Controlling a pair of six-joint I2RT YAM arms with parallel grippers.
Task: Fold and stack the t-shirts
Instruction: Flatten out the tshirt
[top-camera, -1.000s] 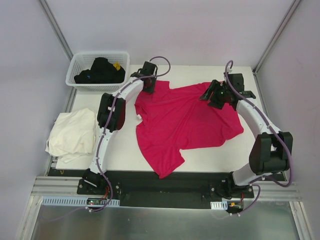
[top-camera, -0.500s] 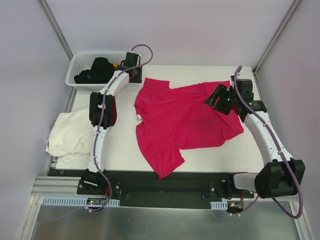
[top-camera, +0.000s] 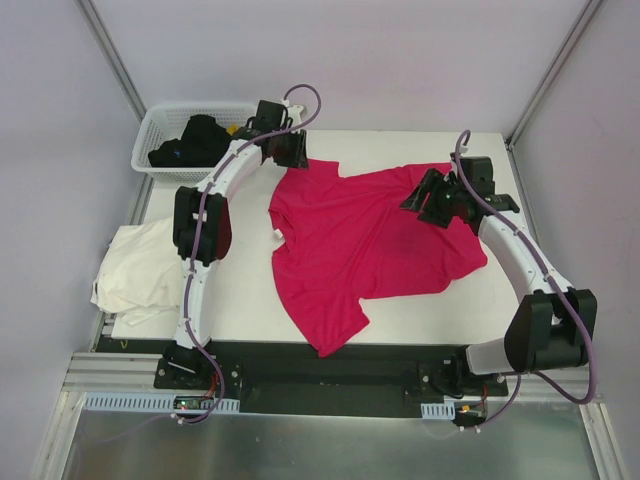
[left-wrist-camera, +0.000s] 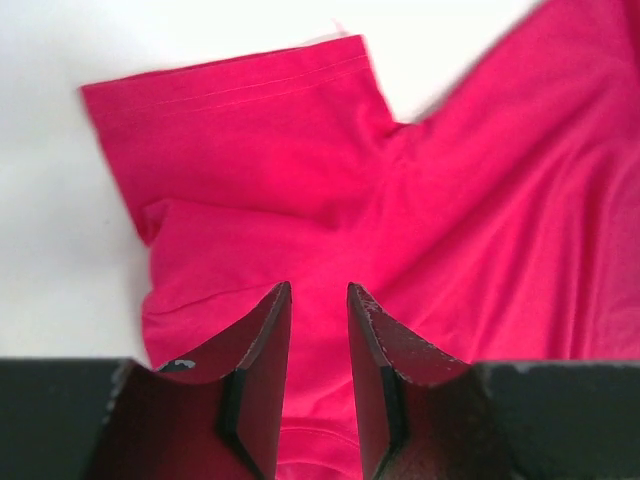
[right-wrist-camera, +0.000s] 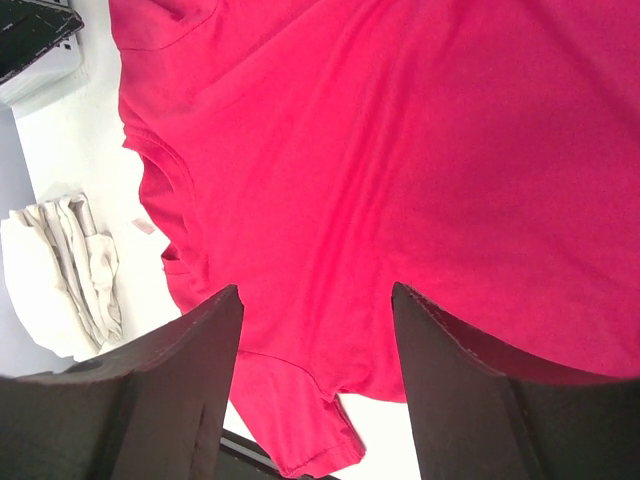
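Where the counter (top-camera: 240, 300) ends on the left, the cream-white t-shirt (top-camera: 140, 270) lies crumpled and spills over the edge. Its right side is hidden behind the left arm's elbow. In the right wrist view most of it (right-wrist-camera: 50, 270) shows. Behind it, a white basket (top-camera: 148, 140) holds dark clothes (top-camera: 200, 142), too lumped together to tell what they are.

The left hand (top-camera: 292, 158) hangs over the far left sleeve of the magenta-red t-shirt (top-camera: 370, 240). Its own camera shows the fingers a narrow gap apart (left-wrist-camera: 318, 295) with nothing between them. The sleeve (left-wrist-camera: 240, 130) lies flat beyond them, and the hand's body cuts off the cloth nearer the camera. The tips do not touch the cloth.

The red shirt lies spread and wrinkled mid-counter, with one corner reaching the near edge. A small white tag (top-camera: 279, 236) shows at its left side.

The right hand (top-camera: 425, 200) covers the shirt's far right corner, so that part is hidden. Seen from its wrist, the fingers stand wide apart (right-wrist-camera: 315, 295) and hold nothing, with red cloth (right-wrist-camera: 420, 150) filling the view.
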